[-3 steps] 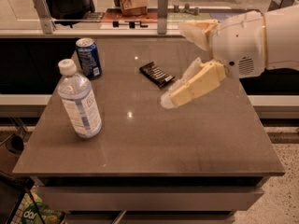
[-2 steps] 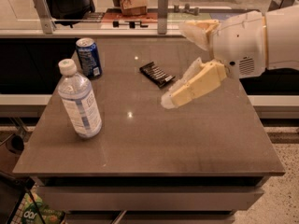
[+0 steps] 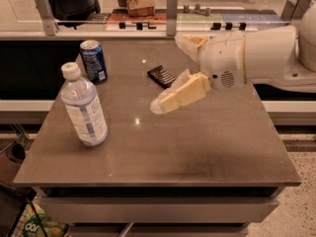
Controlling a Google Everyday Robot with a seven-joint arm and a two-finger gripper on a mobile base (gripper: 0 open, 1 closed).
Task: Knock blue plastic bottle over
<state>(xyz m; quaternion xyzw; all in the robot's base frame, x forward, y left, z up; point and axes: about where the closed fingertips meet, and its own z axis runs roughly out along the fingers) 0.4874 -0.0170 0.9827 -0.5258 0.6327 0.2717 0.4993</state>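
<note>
**Bottle upright at left, end effector hovering mid-surface**

Camera view: The blue plastic bottle (image 3: 84,107) stands on its base near the left edge of the brown surface (image 3: 197,142), its white cap on top and its label facing the camera. It has not been tipped. Just behind it, toward the far left corner, a blue soda can (image 3: 94,60) stands upright, apart from the bottle. A small dark ribbed object (image 3: 160,76) lies flat near the middle of the far half of the surface.

The end effector (image 3: 167,72) reaches in from the right on a thick white arm (image 3: 261,53) and hangs over the middle of the surface. Its two cream fingers are spread: the lower finger (image 3: 180,93) slants down and left toward the bottle, the upper one sits higher, behind the wrist. Nothing is between them. The end effector is well apart from the bottle, with bare surface between the two.
</note>
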